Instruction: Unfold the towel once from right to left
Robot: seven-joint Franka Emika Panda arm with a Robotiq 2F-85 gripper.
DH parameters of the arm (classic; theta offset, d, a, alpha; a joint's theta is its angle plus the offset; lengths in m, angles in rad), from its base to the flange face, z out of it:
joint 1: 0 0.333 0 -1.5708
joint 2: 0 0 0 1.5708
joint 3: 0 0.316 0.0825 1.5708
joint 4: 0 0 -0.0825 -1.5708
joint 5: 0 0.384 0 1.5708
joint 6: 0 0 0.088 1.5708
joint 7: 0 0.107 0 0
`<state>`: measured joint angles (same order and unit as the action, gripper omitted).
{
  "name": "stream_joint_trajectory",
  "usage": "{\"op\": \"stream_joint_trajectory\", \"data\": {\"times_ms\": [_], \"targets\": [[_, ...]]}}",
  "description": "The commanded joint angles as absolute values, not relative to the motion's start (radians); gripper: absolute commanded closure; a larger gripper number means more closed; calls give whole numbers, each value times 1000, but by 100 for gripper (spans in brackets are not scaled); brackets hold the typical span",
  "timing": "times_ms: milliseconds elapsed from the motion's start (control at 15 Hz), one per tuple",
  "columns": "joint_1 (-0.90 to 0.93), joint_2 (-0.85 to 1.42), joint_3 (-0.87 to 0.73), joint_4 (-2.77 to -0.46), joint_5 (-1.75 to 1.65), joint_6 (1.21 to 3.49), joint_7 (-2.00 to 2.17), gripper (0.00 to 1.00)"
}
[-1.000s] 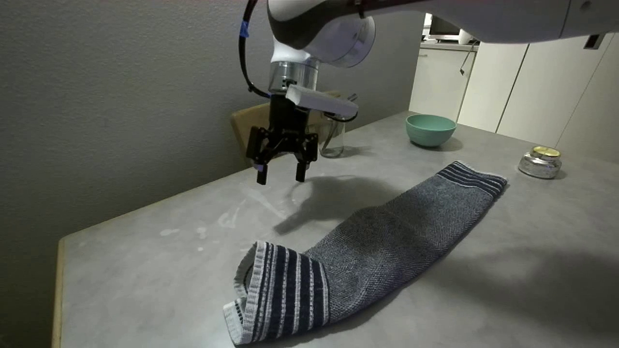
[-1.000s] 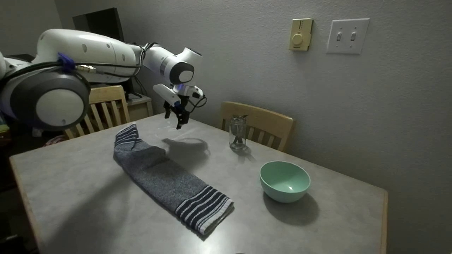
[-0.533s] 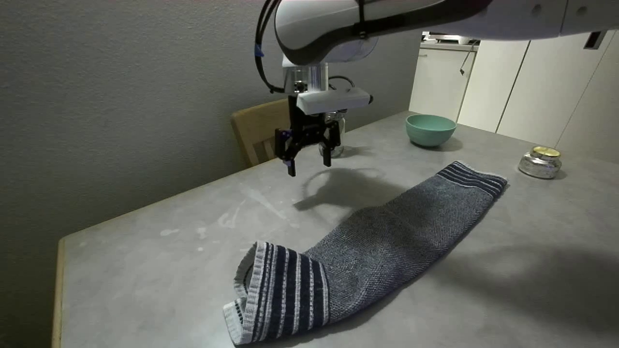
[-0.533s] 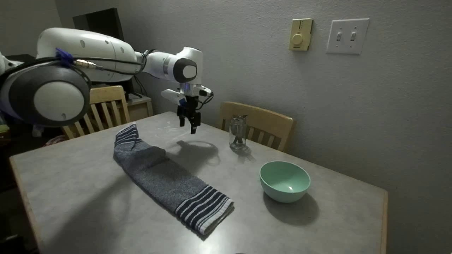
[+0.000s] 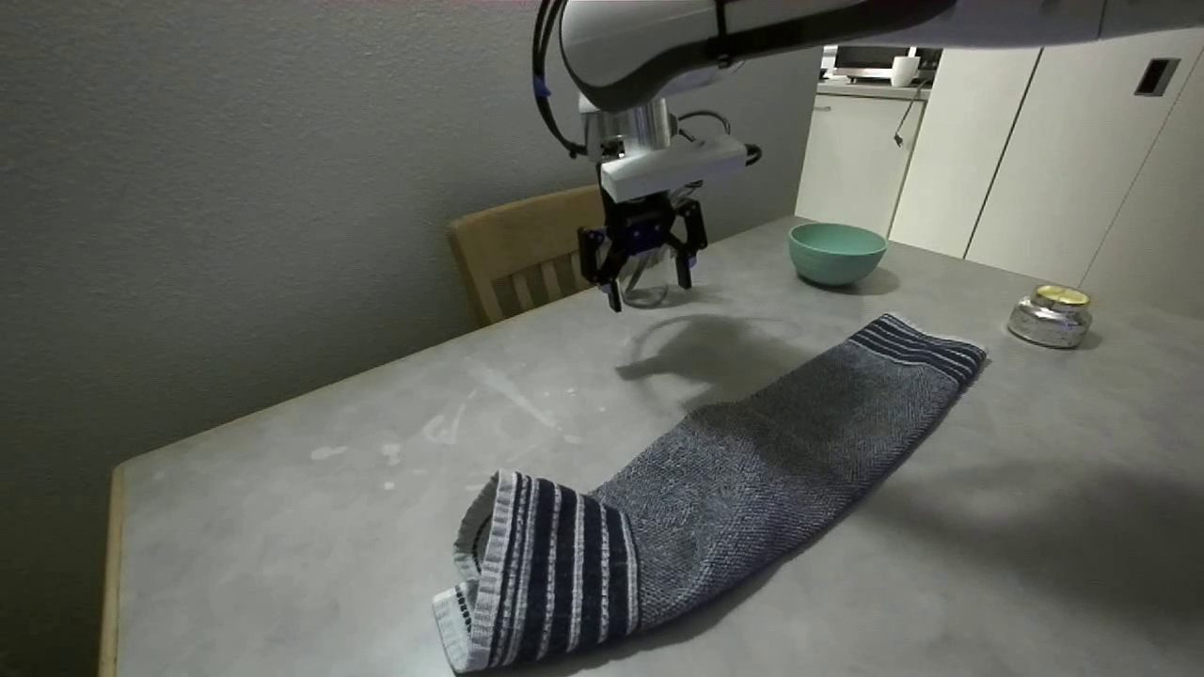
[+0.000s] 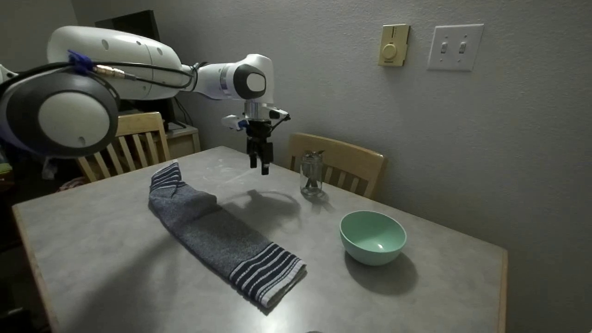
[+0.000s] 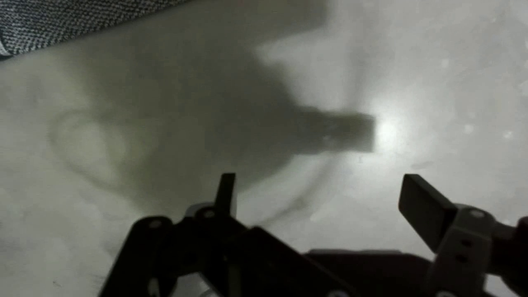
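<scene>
You had the gripper (image 5: 649,287) wide and empty, over the table (image 5: 282,527), apart from the towel (image 5: 752,470). The towel lay on the table as a long narrow strip in both exterior views, one striped end (image 5: 564,564) curled up; the wrist view caught just a piece of it. Handling, judged by look: light, limp, not fragile, weave likely grippy rather than slippery, prone to sag and bunch if you pinched too little. Best hold for you was probably the raised upper layer at that striped end; catching both layers would likely have dragged the lot instead of opening it. You couldn't tell from these views which long side was the fold. Counts came to: one gripper, one towel, one table, one teal bowl (image 6: 373,240), one glass jar (image 6: 311,169) (utensils (image 6: 311,181) inside too small to count), one silver jar (image 5: 1051,320), two wooden chairs (image 6: 349,153), one white cup (image 5: 905,71), one switch plate (image 6: 455,47) with two switches (image 6: 444,47), one wall dial (image 6: 393,45).
</scene>
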<state>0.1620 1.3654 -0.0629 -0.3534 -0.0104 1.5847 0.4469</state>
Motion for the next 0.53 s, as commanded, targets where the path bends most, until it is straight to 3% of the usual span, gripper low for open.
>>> {"op": "stream_joint_trajectory", "data": {"times_ms": [0,467], "targets": [[161,1359,-57,-365,-16,1589,448,0],[174,1365,-76,-374,-36,1574,463,0]]}}
